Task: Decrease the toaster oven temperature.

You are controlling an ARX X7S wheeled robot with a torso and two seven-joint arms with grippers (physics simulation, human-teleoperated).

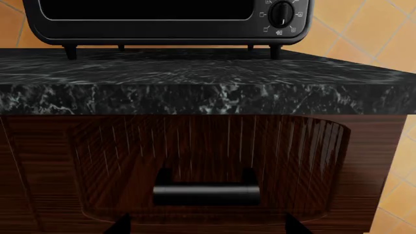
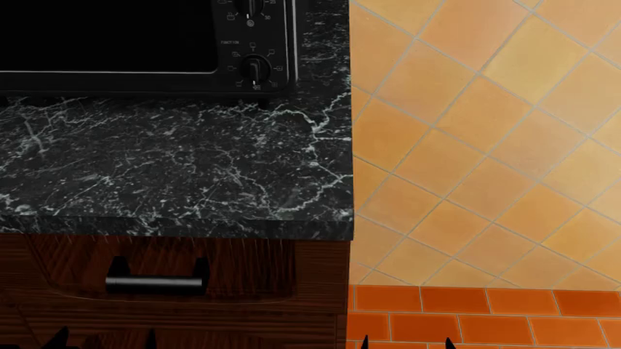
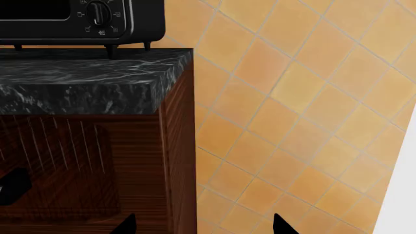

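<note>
The black toaster oven point(image 2: 116, 43) stands at the back of the black marble counter point(image 2: 174, 160), its dark glass window to the left and a column of round knobs point(image 2: 254, 67) on its right side. It also shows in the left wrist view point(image 1: 162, 22) with one knob point(image 1: 281, 13), and in the right wrist view point(image 3: 78, 19) with a knob point(image 3: 99, 11). My left gripper point(image 1: 206, 225) is open, low in front of the wooden drawer. My right gripper point(image 3: 202, 225) is open, low by the cabinet's right corner. Both are far below the oven.
A dark wooden drawer with a black bar handle point(image 2: 155, 280) point(image 1: 204, 192) sits under the counter. The counter ends at its right edge point(image 2: 347, 145); beyond is an orange tiled wall point(image 2: 485, 131) and a red brick floor point(image 2: 485, 316).
</note>
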